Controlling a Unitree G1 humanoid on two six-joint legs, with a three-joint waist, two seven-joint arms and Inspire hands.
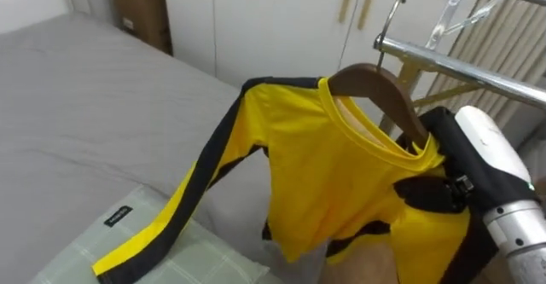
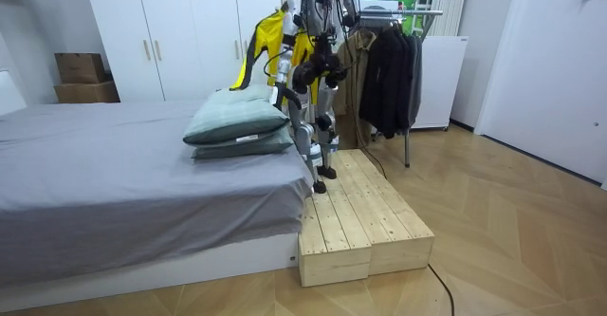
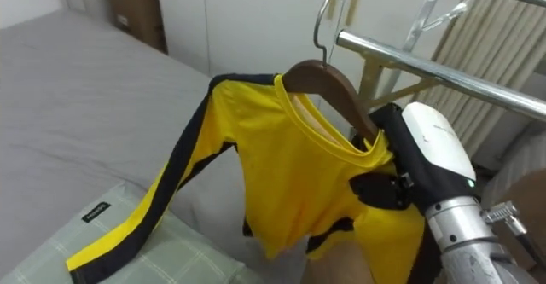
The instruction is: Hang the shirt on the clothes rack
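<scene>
grey bed (image 2: 114,174), white wardrobe doors (image 2: 180,31), pale wooden floor (image 2: 512,221)

Bright, even indoor light; soft shadows.

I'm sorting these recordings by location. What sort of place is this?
Most likely a bedroom: a bed with grey bedding and pillows, white wardrobe doors behind it, and a clothes rail hung with dark coats.

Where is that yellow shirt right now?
The yellow shirt hangs on a wooden hanger at centre right of the eye views, just left of the metal rail, its sleeve trailing down onto the pillow on the bed.
</scene>
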